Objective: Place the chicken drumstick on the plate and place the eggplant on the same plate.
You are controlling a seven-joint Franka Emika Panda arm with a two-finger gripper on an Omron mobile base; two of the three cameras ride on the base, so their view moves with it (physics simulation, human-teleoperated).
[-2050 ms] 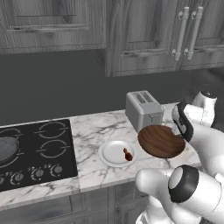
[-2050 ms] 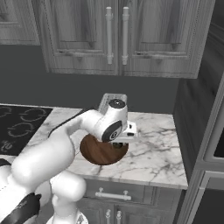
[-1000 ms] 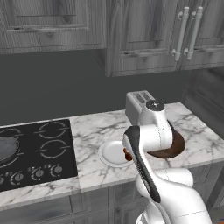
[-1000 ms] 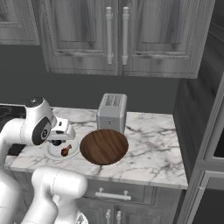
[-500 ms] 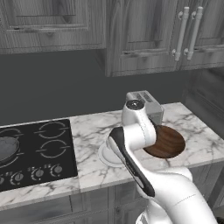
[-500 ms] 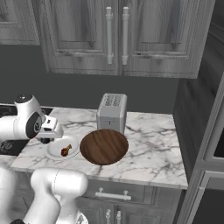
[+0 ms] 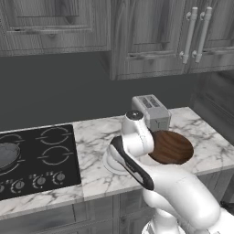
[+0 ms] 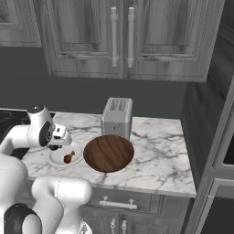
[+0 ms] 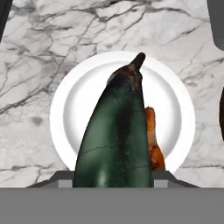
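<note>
Now the gripper [image 8: 55, 147], seemingly pinching the eggplant [image 9: 117, 131], hangs above the plate [image 9: 70, 109].

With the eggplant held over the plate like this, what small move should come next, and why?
Probably lower a little, then open. The gripper holds the eggplant over the plate, where the chicken drumstick already lies. Its height above the plate is hard to judge, so ease down before release.

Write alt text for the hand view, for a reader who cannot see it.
A dark, glossy eggplant, held in the gripper, hangs over a round white plate on a marble counter. The reddish-brown chicken drumstick lies on the plate, partly hidden behind the eggplant.
</note>
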